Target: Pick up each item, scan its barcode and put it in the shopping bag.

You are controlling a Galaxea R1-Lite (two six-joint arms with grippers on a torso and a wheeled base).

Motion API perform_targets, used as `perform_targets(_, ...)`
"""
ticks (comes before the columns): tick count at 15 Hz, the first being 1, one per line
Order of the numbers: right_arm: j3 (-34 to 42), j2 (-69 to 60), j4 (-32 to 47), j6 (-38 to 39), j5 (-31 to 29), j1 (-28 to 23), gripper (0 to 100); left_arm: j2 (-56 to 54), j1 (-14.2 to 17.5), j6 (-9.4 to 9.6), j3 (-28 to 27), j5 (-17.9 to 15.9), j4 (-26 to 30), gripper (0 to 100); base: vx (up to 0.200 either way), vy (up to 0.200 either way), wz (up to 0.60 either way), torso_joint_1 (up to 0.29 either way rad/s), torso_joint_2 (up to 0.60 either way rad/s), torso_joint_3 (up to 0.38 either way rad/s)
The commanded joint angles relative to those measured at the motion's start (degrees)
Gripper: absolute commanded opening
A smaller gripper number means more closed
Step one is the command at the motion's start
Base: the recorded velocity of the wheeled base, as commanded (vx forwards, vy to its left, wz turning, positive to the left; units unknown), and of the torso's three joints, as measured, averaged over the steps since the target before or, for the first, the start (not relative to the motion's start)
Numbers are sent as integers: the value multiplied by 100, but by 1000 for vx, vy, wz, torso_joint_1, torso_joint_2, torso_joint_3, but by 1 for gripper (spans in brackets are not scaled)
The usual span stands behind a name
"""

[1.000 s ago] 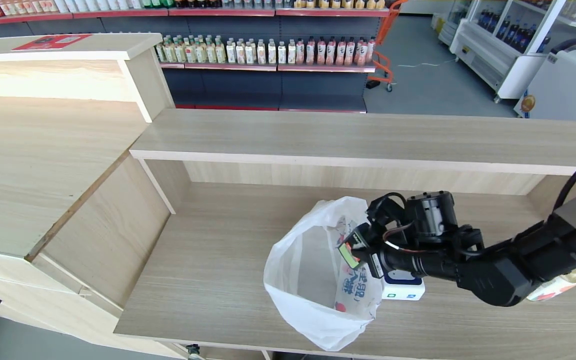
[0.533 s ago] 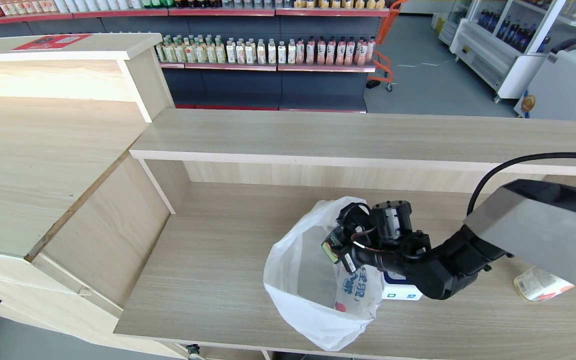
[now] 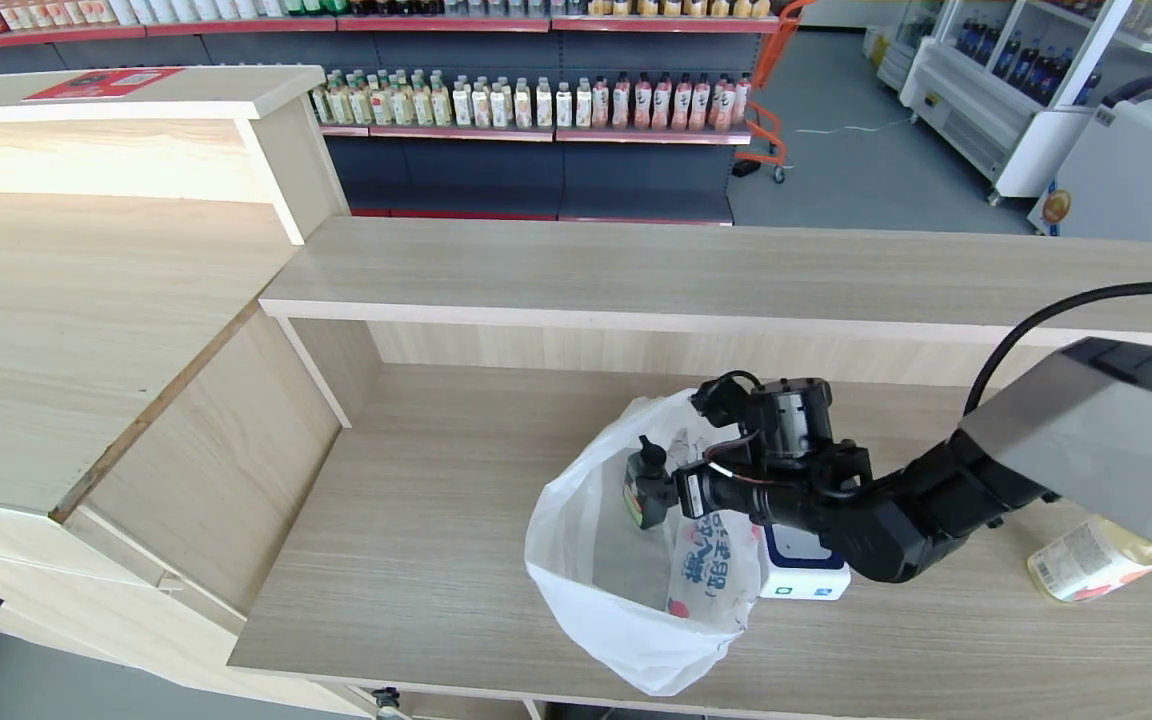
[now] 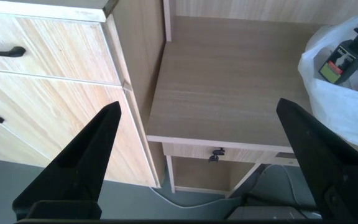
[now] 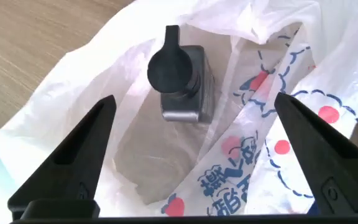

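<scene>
A white plastic shopping bag (image 3: 586, 590) stands open on the lower wooden counter (image 3: 416, 560). A dark pump bottle (image 3: 641, 490) with a green label sits upright in its mouth, free of any grip. My right gripper (image 3: 663, 488) hovers just right of the bottle over the bag opening. In the right wrist view the gripper (image 5: 194, 102) is open, its fingers (image 5: 79, 149) spread wide above the bottle (image 5: 185, 81) and bag (image 5: 61, 137). My left gripper (image 4: 199, 106) is open, raised, before the counter's front edge. From there the bag (image 4: 347, 106) and bottle (image 4: 340, 56) show far off.
A white scanner box (image 3: 804, 578) sits just right of the bag, under my right arm. A pale bottle (image 3: 1086, 570) stands upright at the counter's right end. A raised shelf (image 3: 736, 270) runs along the back; drawers (image 4: 42, 93) stand at the left.
My right arm moved left, carrying the bottle over the bag. Its gripper has opened and let go, and the bottle now sits inside the bag's mouth.
</scene>
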Motion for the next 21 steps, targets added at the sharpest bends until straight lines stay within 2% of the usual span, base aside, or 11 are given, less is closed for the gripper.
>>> perform_targets(1, 233, -1449, 846, 733, 173, -353, 100, -2, 1, 0, 0, 2, 0, 100, 0, 0, 0, 0, 0, 0)
perform_targets(3, 726, -2741, 1821, 1120, 445, -863, 100, -2, 1, 0, 0, 2, 0, 100, 0, 0, 0, 0, 0, 0)
perform_targets(4, 893, -3101, 2041, 1120, 480, -1047, 100, -2, 1, 0, 0, 2, 0, 100, 0, 0, 0, 0, 0, 0)
perform_targets(5, 1297, -3883, 2489, 1067, 480, -1443, 100, -2, 1, 0, 0, 2, 0, 100, 0, 0, 0, 0, 0, 0)
perform_targets(6, 1692, -4824, 2955, 856, 331, -1935, 100, -2, 1, 0, 0, 2, 0, 100, 0, 0, 0, 0, 0, 0)
perform_targets(9, 2668, -7030, 3869, 619, -21, -2796, 100, -2, 1, 0, 0, 2, 0, 100, 0, 0, 0, 0, 0, 0)
perform_targets(11, 3169, -8401, 4265, 496, -293, -2946, 100, -2, 1, 0, 0, 2, 0, 100, 0, 0, 0, 0, 0, 0)
perform_targets(15, 3661, -10246, 5328, 364, -759, -3025, 100, -2, 1, 0, 0, 2, 0, 100, 0, 0, 0, 0, 0, 0)
perform_targets(18, 4162, -11697, 5970, 355, -785, -3042, 100, -2, 1, 0, 0, 2, 0, 100, 0, 0, 0, 0, 0, 0)
perform_targets(21, 4575, -11916, 6146, 382, -1260, -3060, 100, -2, 1, 0, 0, 2, 0, 100, 0, 0, 0, 0, 0, 0)
